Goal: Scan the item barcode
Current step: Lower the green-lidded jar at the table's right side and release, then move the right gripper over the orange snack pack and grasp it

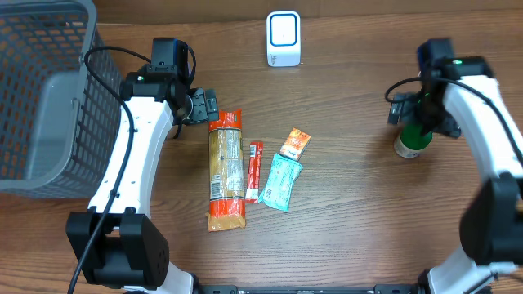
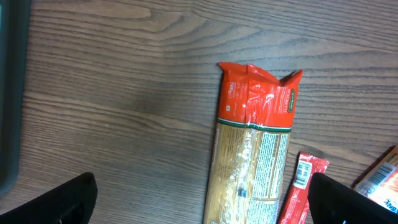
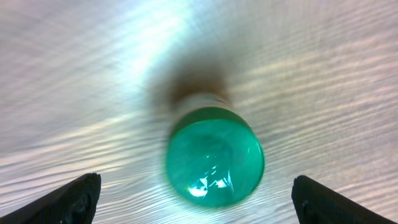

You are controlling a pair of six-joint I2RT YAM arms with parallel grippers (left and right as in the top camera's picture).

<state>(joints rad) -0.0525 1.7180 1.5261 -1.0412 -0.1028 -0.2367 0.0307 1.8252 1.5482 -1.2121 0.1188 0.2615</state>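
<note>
Right wrist view: green bottle (image 3: 214,158) stands untouched, centred within the widely spread right pincer (image 3: 196,196).

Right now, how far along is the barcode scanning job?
Nothing looks done: every item lies well away from the scanner. In hand: nothing. The right gripper hangs open over the upright green bottle, and the left gripper is open above the pasta pack. Left to do: grasp an item and show its barcode to the scanner.
</note>
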